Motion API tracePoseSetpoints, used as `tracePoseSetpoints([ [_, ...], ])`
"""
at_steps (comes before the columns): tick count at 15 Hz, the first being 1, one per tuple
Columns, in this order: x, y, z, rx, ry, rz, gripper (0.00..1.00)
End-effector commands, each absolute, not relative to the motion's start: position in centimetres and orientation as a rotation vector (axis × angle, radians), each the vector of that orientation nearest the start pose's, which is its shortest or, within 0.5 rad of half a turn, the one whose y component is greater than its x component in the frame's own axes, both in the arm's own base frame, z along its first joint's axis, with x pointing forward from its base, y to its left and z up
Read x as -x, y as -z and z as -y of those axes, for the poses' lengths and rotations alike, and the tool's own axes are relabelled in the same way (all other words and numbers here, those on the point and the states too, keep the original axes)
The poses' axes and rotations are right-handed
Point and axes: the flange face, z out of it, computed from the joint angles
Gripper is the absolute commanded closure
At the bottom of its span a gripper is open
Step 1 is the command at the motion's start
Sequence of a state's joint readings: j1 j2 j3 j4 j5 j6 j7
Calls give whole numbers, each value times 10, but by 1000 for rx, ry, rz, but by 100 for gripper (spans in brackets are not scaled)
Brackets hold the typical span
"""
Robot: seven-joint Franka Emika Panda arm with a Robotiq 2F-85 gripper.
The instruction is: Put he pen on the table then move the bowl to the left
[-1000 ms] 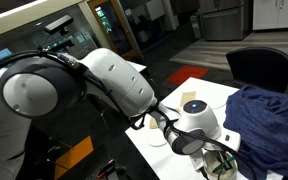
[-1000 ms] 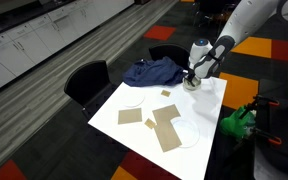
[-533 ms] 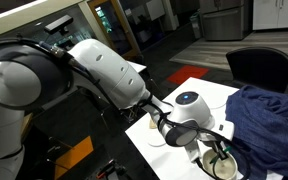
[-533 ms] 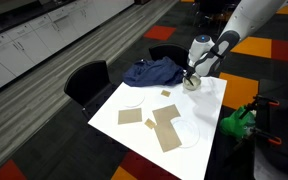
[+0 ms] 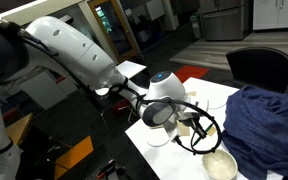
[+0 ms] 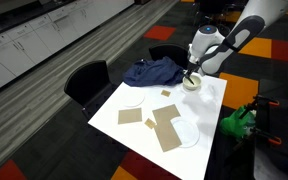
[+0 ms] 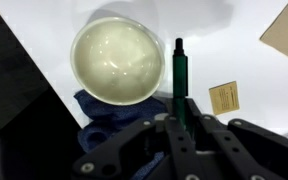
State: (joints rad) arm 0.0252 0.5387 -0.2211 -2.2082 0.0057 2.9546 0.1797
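In the wrist view my gripper (image 7: 182,118) is shut on the thin green pen (image 7: 180,75), which sticks out ahead of the fingers above the white table (image 7: 229,50). The cream-white bowl (image 7: 117,61) sits empty just beside the pen's tip, at the table's edge. In an exterior view the gripper (image 5: 200,132) hangs above and beside the bowl (image 5: 220,165). In an exterior view the gripper (image 6: 191,73) is over the bowl (image 6: 192,84) at the far corner of the table (image 6: 209,115).
A dark blue cloth (image 6: 150,71) lies next to the bowl and also shows in the wrist view (image 7: 99,115). Tan squares (image 6: 166,123) and flat white plates (image 6: 186,135) lie on the table. A small tan square (image 7: 224,97) lies near the gripper. Black chairs (image 6: 87,81) stand at the table.
The arm has risen and drawn back from the bowl with the pen in the gripper; the bowl now sits uncovered and empty.
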Motion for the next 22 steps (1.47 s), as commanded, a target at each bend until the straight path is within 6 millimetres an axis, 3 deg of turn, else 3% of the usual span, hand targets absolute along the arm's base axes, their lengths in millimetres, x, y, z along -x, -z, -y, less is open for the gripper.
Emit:
tracePoseSetpoints([
  [1, -542, -190, 93, 3210, 222, -432, 97],
  [4, -542, -205, 91, 3234, 214, -432, 97],
  [9, -531, -226, 122, 3204, 281, -637, 97],
  [11, -529, -228, 129, 3206, 266, -640, 97],
  [22, -529, -186, 104, 3246, -132, -119, 97],
])
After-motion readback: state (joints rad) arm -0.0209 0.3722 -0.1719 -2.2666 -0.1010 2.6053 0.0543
